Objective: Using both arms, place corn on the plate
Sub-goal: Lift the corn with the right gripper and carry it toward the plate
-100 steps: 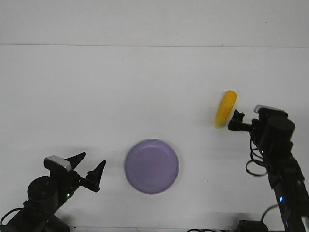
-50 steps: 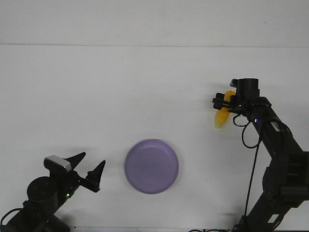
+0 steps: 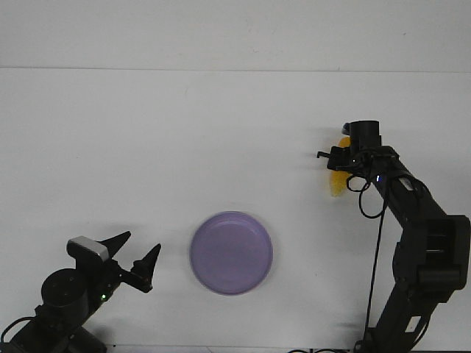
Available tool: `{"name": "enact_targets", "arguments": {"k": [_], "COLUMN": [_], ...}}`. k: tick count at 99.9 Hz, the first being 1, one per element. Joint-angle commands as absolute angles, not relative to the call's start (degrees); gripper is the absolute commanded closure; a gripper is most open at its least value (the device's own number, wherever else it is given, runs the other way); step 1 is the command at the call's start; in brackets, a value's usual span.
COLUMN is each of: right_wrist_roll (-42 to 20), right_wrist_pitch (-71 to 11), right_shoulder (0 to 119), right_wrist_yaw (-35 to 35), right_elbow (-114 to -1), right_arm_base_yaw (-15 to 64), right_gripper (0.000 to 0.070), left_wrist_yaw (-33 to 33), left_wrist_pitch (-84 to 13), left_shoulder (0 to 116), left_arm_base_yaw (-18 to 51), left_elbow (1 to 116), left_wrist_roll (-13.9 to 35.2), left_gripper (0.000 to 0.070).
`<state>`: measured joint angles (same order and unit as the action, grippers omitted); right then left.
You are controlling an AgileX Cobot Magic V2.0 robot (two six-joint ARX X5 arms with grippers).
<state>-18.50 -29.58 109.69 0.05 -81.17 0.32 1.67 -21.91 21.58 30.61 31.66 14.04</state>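
The yellow corn (image 3: 336,184) lies on the white table at the right, mostly covered by my right arm; only its lower tip and a sliver at its upper end show. My right gripper (image 3: 340,159) points down right over the corn's middle, its fingers hidden under the wrist, so I cannot tell whether it grips. The lavender plate (image 3: 231,253) sits at the front centre with nothing on it. My left gripper (image 3: 143,241) is open with nothing in it, low at the front left, a short way left of the plate.
The white table (image 3: 184,132) runs back to a white wall. The right arm's black links and looping cables (image 3: 383,220) stand along the right side, from the front edge up to the corn.
My right arm has reached farther back and left, its wrist now directly over the corn and hiding more of it. The left arm, the plate and the corn have not moved.
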Motion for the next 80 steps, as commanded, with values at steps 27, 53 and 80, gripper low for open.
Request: {"name": "enact_targets", "arguments": {"k": [27,53,80], "right_wrist_roll": [-13.0,-8.0,-9.4], "right_wrist_pitch": [-32.3,-39.0,-39.4], "right_shoulder": [101.3,78.8,65.1], "right_wrist_yaw": [-1.1,-3.7,-5.1], "right_elbow": [-82.5,-82.1,-74.2], "right_arm_base_yaw": [0.5,6.0,22.9], "right_gripper": [0.0555,0.0555,0.0556], "left_wrist_yaw": [2.0,2.0,2.0], "left_wrist_pitch": [-21.4,-21.3,-21.3], "left_shoulder": [21.7,21.7,21.7], "left_arm_base_yaw": [30.9,30.9,30.9], "left_elbow": [32.5,32.5,32.5], "left_wrist_roll": [13.0,12.9,12.9], "left_gripper": [0.0160,0.0160,0.0160]}}
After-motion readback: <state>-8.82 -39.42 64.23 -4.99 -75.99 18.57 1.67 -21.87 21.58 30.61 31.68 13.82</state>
